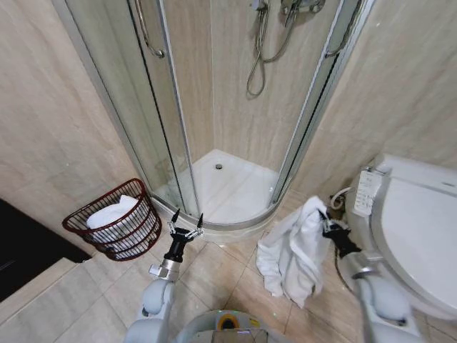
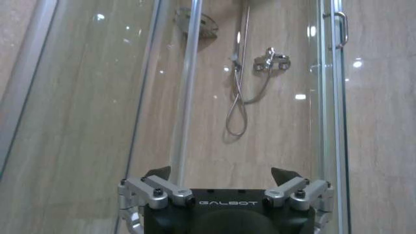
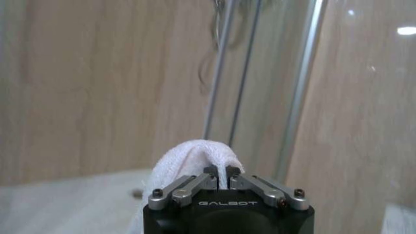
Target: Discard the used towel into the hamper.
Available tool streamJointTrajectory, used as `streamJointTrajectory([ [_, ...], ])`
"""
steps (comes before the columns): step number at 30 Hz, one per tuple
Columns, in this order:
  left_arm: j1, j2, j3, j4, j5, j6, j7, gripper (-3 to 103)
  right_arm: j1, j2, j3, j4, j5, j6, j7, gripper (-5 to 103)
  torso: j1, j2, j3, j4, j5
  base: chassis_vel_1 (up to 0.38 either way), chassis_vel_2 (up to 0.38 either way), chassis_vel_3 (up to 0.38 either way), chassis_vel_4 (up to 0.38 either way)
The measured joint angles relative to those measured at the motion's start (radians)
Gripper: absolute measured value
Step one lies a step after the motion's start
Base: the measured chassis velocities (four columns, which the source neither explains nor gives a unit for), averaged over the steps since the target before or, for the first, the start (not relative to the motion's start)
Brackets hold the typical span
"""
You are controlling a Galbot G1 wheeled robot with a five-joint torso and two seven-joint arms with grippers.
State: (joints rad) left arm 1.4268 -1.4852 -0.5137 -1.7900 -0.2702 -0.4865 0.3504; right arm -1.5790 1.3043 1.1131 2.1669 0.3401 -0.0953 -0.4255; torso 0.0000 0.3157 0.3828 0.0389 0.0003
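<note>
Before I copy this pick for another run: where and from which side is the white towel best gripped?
Grip a bunched fold at its top, coming from above. The right gripper is shut on such a fold of the towel, so the rest hangs free above the floor. The left gripper is open, beside the hamper.

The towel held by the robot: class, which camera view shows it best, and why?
The head view: the towel hangs full length from the right gripper, its lower folds near the floor tiles. The right wrist view shows just a bunched white fold pinched between the fingers. The left wrist view faces the shower glass instead.
</note>
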Motion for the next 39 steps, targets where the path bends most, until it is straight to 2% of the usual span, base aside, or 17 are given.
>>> streamJointTrajectory([
  [2, 0.005, 0.0, -0.002, -0.003, -0.002, -0.001, -0.002, 100, -0.039, -0.042, 0.097, 0.121, 0.097, -0.071, -0.003, 5, 0.0, 0.0, 0.0, 0.0, -0.0002, 0.0, 0.0, 0.0, 0.0],
  [3, 0.005, 0.0, -0.002, -0.003, -0.002, -0.001, -0.002, 100, -0.039, -0.042, 0.097, 0.121, 0.097, -0.071, -0.003, 5, 0.0, 0.0, 0.0, 0.0, -0.0002, 0.0, 0.0, 0.0, 0.0],
  [4, 0.008, 0.0, -0.003, -0.005, -0.003, -0.003, -0.003, 100, -0.053, -0.066, 0.149, 0.182, 0.142, -0.112, 0.005, 5, 0.0, 0.0, 0.0, 0.0, -0.0005, 0.0, 0.0, 0.0, 0.0],
  [5, 0.009, -0.001, -0.005, -0.007, -0.004, -0.003, -0.006, 100, -0.063, -0.099, 0.195, 0.248, 0.2, -0.157, 0.045, 5, 0.0, 0.0, 0.0, -0.0001, -0.0008, 0.0, 0.0, 0.0, 0.0],
  [6, 0.009, -0.001, -0.005, -0.007, -0.004, -0.003, -0.006, 100, -0.063, -0.099, 0.195, 0.248, 0.2, -0.157, 0.045, 5, 0.0, 0.0, 0.0, -0.0001, -0.0008, 0.0, 0.0, 0.0, 0.0],
  [8, 0.023, -0.009, -0.021, -0.027, -0.004, -0.005, -0.015, 100, -0.059, -0.175, 0.234, 0.324, 0.296, -0.205, 0.163, 5, 0.0, 0.0, 0.0, -0.0003, -0.0004, 0.0, 0.0, 0.0, 0.0],
  [9, 0.023, -0.009, -0.021, -0.027, -0.004, -0.005, -0.015, 100, -0.059, -0.175, 0.234, 0.324, 0.296, -0.205, 0.163, 5, 0.0, 0.0, 0.0, -0.0003, -0.0004, 0.0, 0.0, 0.0, 0.0],
  [10, 0.034, -0.011, -0.027, -0.037, -0.005, -0.007, -0.024, 100, -0.048, -0.207, 0.25, 0.34, 0.334, -0.232, 0.194, 5, 0.0, 0.0, 0.0, 0.0008, -0.0001, 0.0, 0.0, 0.0, 0.0],
  [12, 0.047, -0.013, -0.032, -0.056, -0.006, -0.008, -0.035, 100, -0.037, -0.248, 0.289, 0.352, 0.412, -0.285, 0.247, 5, 0.0, 0.0, 0.0, 0.0005, -0.0004, 0.0, 0.0, 0.0, 0.0],
  [13, 0.047, -0.013, -0.032, -0.056, -0.006, -0.008, -0.035, 100, -0.037, -0.248, 0.289, 0.352, 0.412, -0.285, 0.247, 5, 0.0, 0.0, 0.0, 0.0005, -0.0004, 0.0, 0.0, 0.0, 0.0],
  [16, 0.065, -0.016, -0.033, -0.074, -0.009, -0.008, -0.055, 100, -0.02, -0.276, 0.324, 0.351, 0.538, -0.372, 0.343, 5, 0.0, 0.0, 0.0, 0.0, 0.0002, 0.0, 0.0, 0.0, 0.0],
  [23, 0.072, -0.007, -0.027, -0.071, -0.029, -0.005, -0.099, 100, -0.012, -0.241, 0.298, 0.343, 0.555, -0.392, 0.375, 5, 0.0, 0.0, 0.0, 0.0, -0.0001, 0.0, 0.0, 0.0, 0.0],
  [39, 0.046, 0.009, -0.019, -0.065, -0.037, 0.018, -0.095, 100, -0.013, -0.22, 0.306, 0.336, 0.534, -0.391, 0.356, 5, 0.0, -0.009, -0.01, -0.0003, -0.0004, 0.01, 0.009, 0.011, 0.009],
])
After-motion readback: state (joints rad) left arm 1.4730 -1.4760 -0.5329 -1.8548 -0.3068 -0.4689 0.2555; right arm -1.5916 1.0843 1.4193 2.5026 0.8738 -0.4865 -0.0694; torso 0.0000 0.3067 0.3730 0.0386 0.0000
